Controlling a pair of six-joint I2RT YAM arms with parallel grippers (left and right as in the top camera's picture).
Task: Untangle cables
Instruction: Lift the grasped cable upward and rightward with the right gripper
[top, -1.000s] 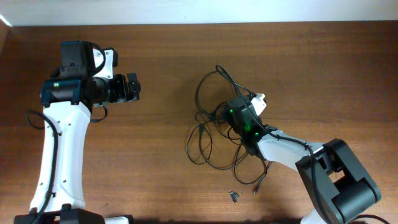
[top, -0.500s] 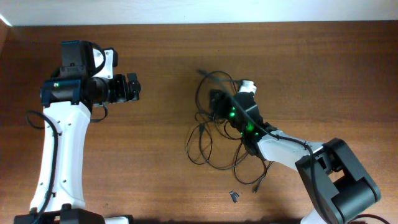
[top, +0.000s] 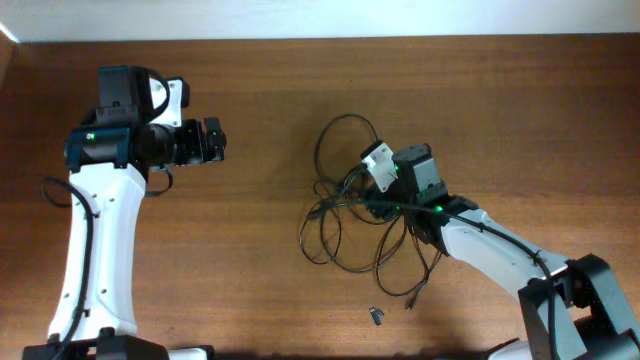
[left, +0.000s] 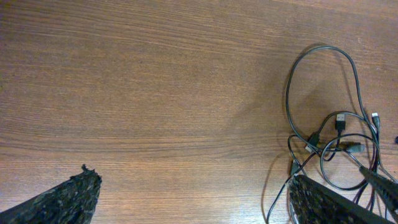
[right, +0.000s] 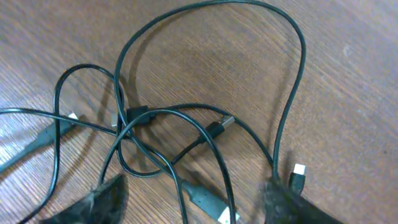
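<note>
The three thin black cables (top: 340, 205) lay in one knot on the brown wooden table (top: 260, 270), right of its middle. One large loop reached up toward the far edge but stopped well short of it. The lower loops trailed toward the near side. A tiny dark loose piece (top: 377, 316) lay there, apart from the cords and close to the front edge.

The right gripper (top: 372, 175) hung over the right side of the knot. From its own camera, its rough black fingers (right: 106, 199) stood apart on either side of the crossing cords and gripped nothing. A silvery plug (right: 227, 120) lay just ahead of them. I could not tell whether the tips touched the wood.

The left gripper (top: 213, 140) was well off to the left, jaws spread wide and empty. A broad stretch of bare wood lay between it and the tangle. Its own camera showed the cables (left: 323, 124) only at the right margin. More open table lay beyond the knot toward the right edge.
</note>
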